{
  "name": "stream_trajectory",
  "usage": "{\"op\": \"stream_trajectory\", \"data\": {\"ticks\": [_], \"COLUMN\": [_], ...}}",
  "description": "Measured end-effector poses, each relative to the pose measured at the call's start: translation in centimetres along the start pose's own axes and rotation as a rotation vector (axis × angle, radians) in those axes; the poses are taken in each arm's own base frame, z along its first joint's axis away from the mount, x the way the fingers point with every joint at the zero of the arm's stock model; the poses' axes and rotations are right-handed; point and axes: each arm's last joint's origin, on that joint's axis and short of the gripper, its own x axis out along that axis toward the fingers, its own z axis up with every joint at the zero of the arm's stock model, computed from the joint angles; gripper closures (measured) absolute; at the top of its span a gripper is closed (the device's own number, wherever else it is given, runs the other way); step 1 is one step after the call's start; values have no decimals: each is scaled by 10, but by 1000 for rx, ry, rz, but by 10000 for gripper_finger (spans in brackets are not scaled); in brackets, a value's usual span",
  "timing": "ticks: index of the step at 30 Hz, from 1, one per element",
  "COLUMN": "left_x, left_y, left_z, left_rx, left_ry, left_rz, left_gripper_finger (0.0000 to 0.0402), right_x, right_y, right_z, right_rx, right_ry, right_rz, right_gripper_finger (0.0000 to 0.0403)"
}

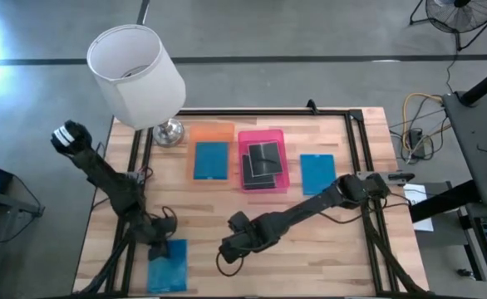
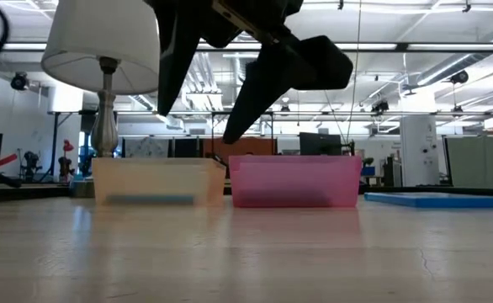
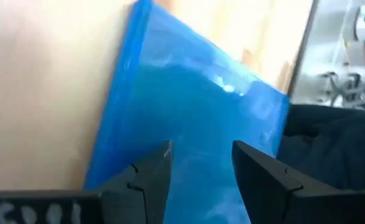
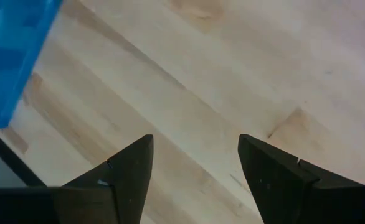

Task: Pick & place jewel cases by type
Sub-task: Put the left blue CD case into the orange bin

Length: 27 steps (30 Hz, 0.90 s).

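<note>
A bright blue jewel case [image 1: 167,266] lies flat at the table's near-left edge. My left gripper [image 1: 164,242] is open just on its far side, and in the left wrist view its fingertips [image 3: 201,163] are spread over the case's blue face [image 3: 189,106]; no touch shows. My right gripper [image 1: 229,247] is open over bare wood near the table's middle front, with that case's corner [image 4: 8,56] off to one side. Another blue case [image 1: 211,160] lies in the orange tray [image 1: 213,131]. Dark cases [image 1: 263,160] lie in the pink tray [image 1: 278,178]. A third blue case [image 1: 317,173] lies flat right of the pink tray.
A white-shaded lamp [image 1: 135,75] stands at the far-left corner, beside the orange tray. The two trays sit side by side at the table's far middle [image 2: 158,181], [image 2: 295,179]. Black frame rails [image 1: 360,141] run along the table's edges. Bare wood [image 1: 310,249] lies front right.
</note>
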Motion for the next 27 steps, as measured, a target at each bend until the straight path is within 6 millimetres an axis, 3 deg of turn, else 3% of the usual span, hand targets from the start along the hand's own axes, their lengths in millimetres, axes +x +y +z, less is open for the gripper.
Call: {"op": "stream_trajectory", "data": {"ticks": [4, 7, 11, 13, 15, 17, 21, 23, 25, 27], "left_x": [8, 4, -15, -34, -47, -58, -67, -60, -49, -37], "left_y": [9, 10, -17, -48, -58, -57, -45, -43, -38, -32], "left_z": [21, 47, 73, 81, 75, 63, 40, 33, 31, 29], "left_rx": [-1, -23, 23, 61, 49, 9, -80, -84, -106, -162], "left_ry": [-78, -268, -431, -463, -404, -303, -130, -85, -89, -79], "left_rz": [45, 65, -44, -174, -101, 88, 369, 335, 253, 180], "left_gripper_finger": [247, 247, 247, 247, 247, 247, 247, 247, 247, 248], "right_x": [0, 0, 0, 4, 13, 24, 48, 62, 75, 76], "right_y": [0, -1, 2, 2, 1, 0, 8, 3, -10, -15], "right_z": [0, 0, 2, 4, 7, 11, 19, 19, 14, 14], "right_rx": [23, 61, 90, 130, 217, 305, 425, 461, 471, 484], "right_ry": [-13, -51, -41, -31, -29, -39, -50, -45, -31, -23], "right_rz": [-6, -21, 22, 54, 84, 144, 445, 474, 368, 312], "right_gripper_finger": [175, 175, 177, 177, 177, 177, 176, 173, 165, 155]}}
